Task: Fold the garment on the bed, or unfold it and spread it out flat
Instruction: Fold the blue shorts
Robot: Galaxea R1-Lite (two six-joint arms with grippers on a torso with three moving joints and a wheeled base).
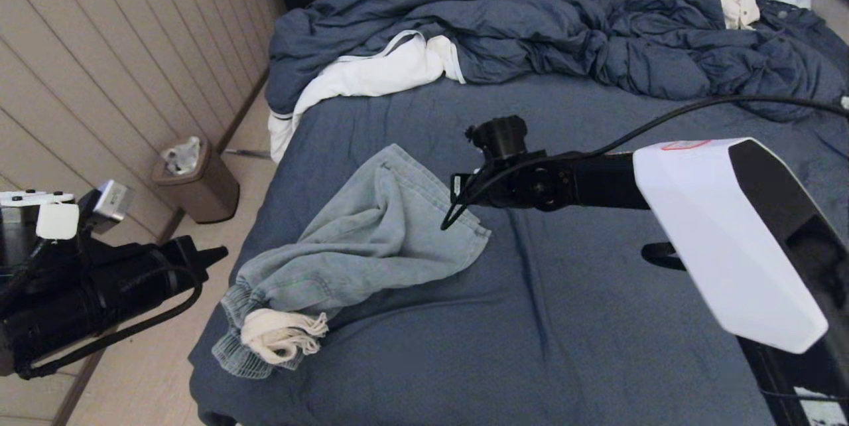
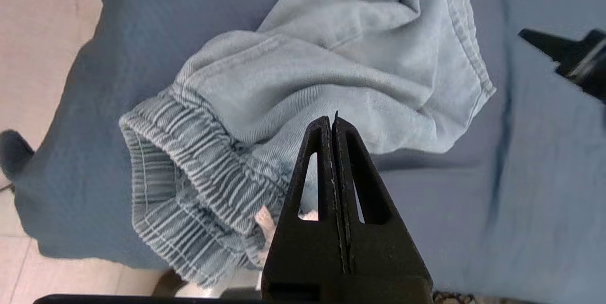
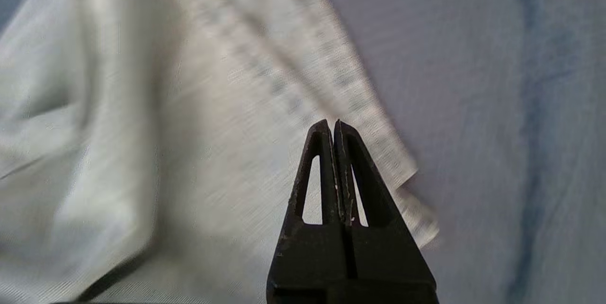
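The pale blue washed-denim shorts point(image 1: 371, 240) lie crumpled on the near left part of the dark slate-blue bed sheet point(image 1: 597, 320), their gathered elastic waistband point(image 2: 189, 190) bunched at the bed's near left corner. The right gripper point(image 3: 334, 126) hovers above the shorts' hem edge, fingers pressed together and holding nothing. The left gripper point(image 2: 333, 121) hangs off the bed's left side, fingers likewise closed and empty. A bulky dark blue duvet point(image 1: 544, 21) is heaped at the far end
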